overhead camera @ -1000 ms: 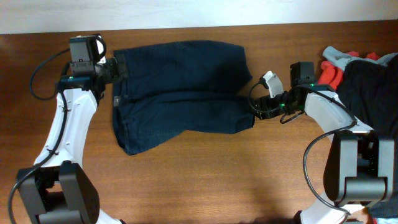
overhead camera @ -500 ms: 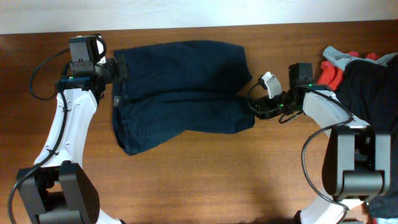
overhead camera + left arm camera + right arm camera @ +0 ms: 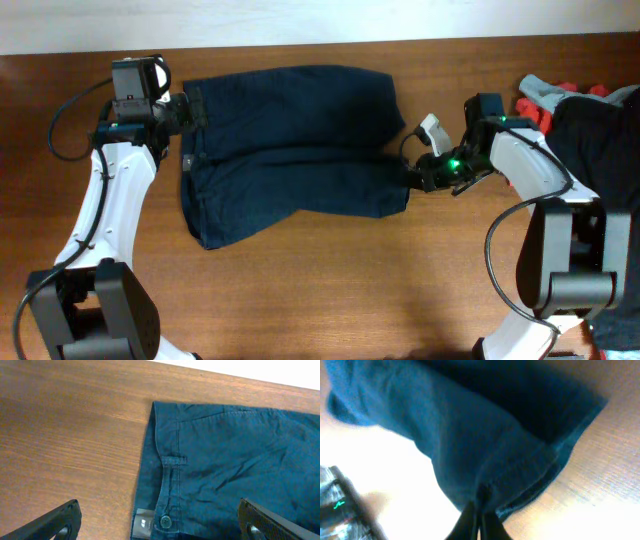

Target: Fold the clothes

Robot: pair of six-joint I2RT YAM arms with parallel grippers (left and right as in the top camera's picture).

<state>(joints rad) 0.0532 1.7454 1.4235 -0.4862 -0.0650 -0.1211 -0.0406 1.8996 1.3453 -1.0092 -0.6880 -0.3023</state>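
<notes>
Dark navy shorts [image 3: 290, 140] lie spread flat on the wooden table [image 3: 330, 290], waistband to the left and leg hems to the right. My left gripper [image 3: 192, 108] stands open at the waistband's upper left corner, and the left wrist view shows its two fingertips [image 3: 60, 522] wide apart, with the waistband button [image 3: 164, 521] between them. On the right, my right gripper [image 3: 412, 178] is shut on the hem of the nearer leg. The right wrist view shows the navy hem [image 3: 520, 477] pinched between my closed fingers [image 3: 481, 522].
A heap of other clothes, black [image 3: 595, 135], red [image 3: 535, 118] and grey [image 3: 540, 90], lies at the table's right edge behind my right arm. A white wall [image 3: 320, 20] borders the far side of the table.
My right gripper has closed on the lower leg's hem, and its wrist has swung slightly. The left arm and the shorts have stayed where they were.
</notes>
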